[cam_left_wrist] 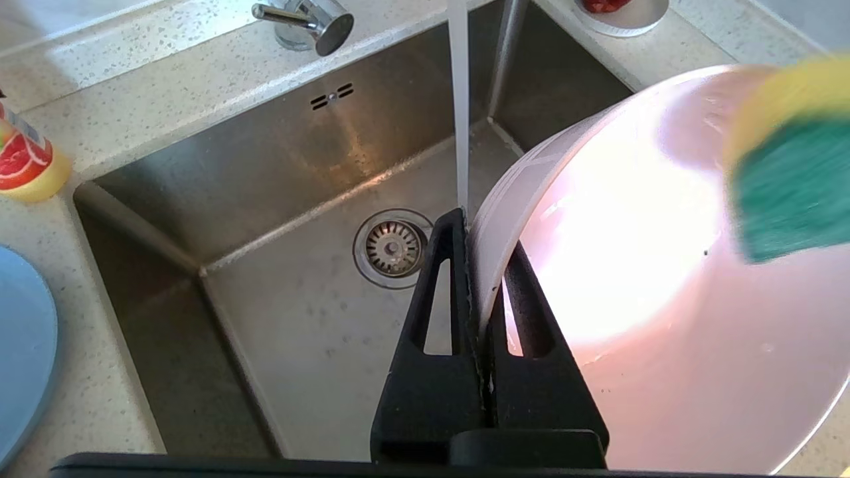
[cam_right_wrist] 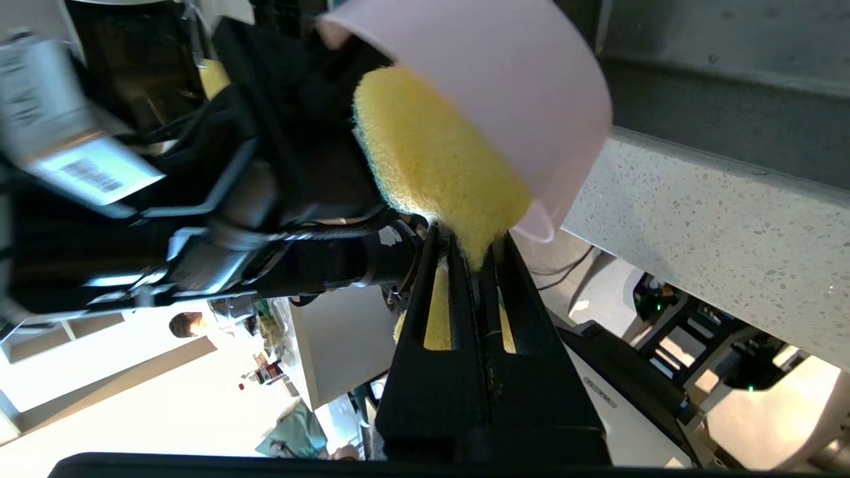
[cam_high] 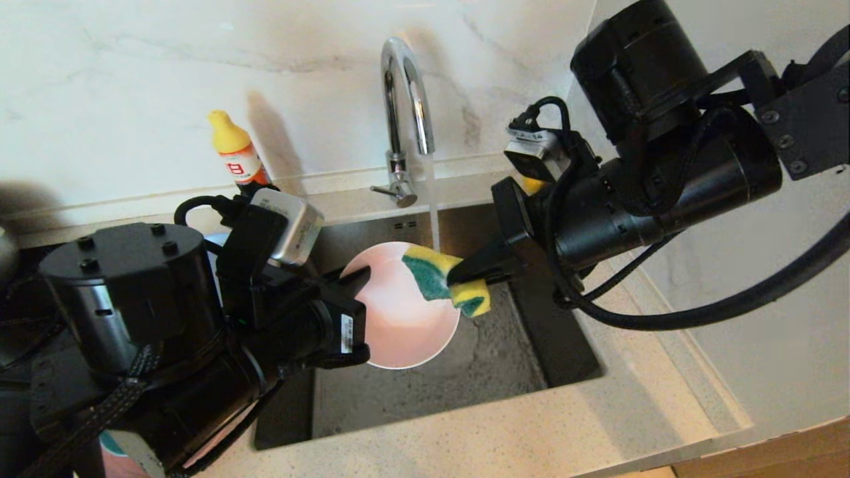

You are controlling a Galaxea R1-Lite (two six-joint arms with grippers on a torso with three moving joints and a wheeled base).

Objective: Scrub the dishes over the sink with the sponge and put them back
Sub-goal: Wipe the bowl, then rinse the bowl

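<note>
Left hand [cam_left_wrist: 478, 265] clamped tight on rim of pale pink bowl [cam_high: 405, 312], holding it tilted on edge over sink [cam_left_wrist: 279, 312]. Right hand [cam_high: 475, 269] pinched on sponge [cam_high: 445, 279], yellow face pressed against bowl's inside, arm reaching in from right. Tap [cam_high: 402, 99] running, stream landing right by bowl rim. Soap bottle [cam_high: 238, 153] on table behind left arm; grey-blue plate [cam_left_wrist: 20, 352] on table beside sink.
</note>
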